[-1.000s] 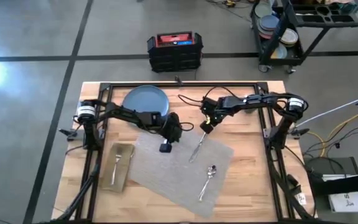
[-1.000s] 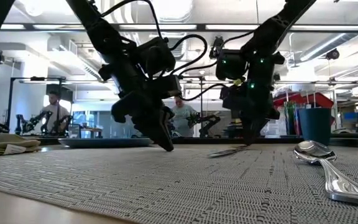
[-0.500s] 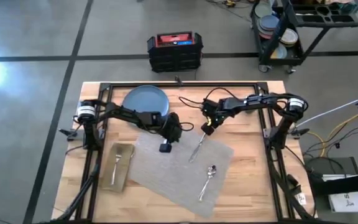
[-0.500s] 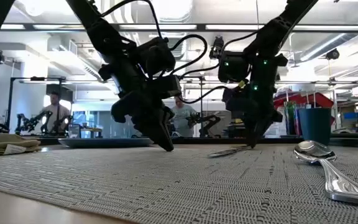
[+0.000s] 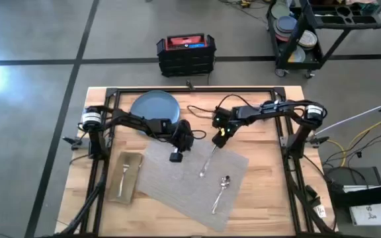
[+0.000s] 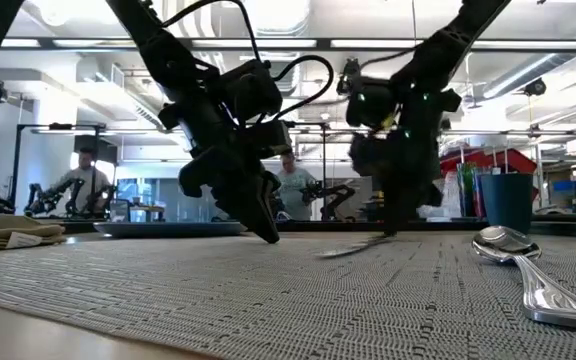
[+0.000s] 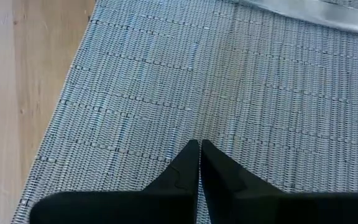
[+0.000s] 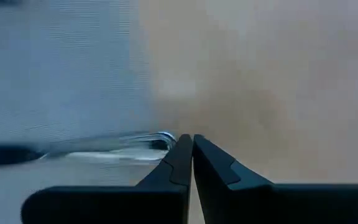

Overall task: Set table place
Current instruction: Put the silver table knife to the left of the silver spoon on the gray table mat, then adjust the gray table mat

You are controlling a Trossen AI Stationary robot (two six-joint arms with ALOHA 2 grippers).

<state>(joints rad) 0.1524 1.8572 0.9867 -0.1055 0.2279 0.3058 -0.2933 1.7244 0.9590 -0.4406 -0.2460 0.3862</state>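
A grey placemat [image 5: 177, 188] lies askew on the wooden table. On it rest a knife [image 5: 208, 162] and a spoon [image 5: 222, 190]. To its left a fork [image 5: 123, 170] lies on the tan napkin [image 5: 127, 185]. The blue plate [image 5: 154, 106] sits at the far left. The dark-blue cup [image 6: 508, 203] shows only in the low view, far right. My left gripper [image 5: 175, 157] is shut, tips down on the mat's far left part. My right gripper [image 5: 218, 140] is shut at the knife's far end. My left gripper sets its shut fingertips [image 6: 271, 238] on the placemat's weave [image 7: 197, 124] near its far left edge, slanting down from the far side. The mat lies flat under them. My right gripper has its shut fingers pointing down at the placemat's far edge. The knife's far end [image 8: 161, 139] lies against the outer side of one finger [image 8: 179, 155]. The knife lies flat on the mat.
A black and red toolbox [image 5: 186, 53] stands on the floor beyond the table. A black cart [image 5: 309, 30] with stacked dishes is at the far right. People [image 6: 88, 175] stand in the room behind. Bare wood lies right of the mat.
My right gripper has moved a little toward the table's near left, staying shut. The knife has slid with it along the placemat toward the near left, flat all the while. My left gripper has kept still on the mat.
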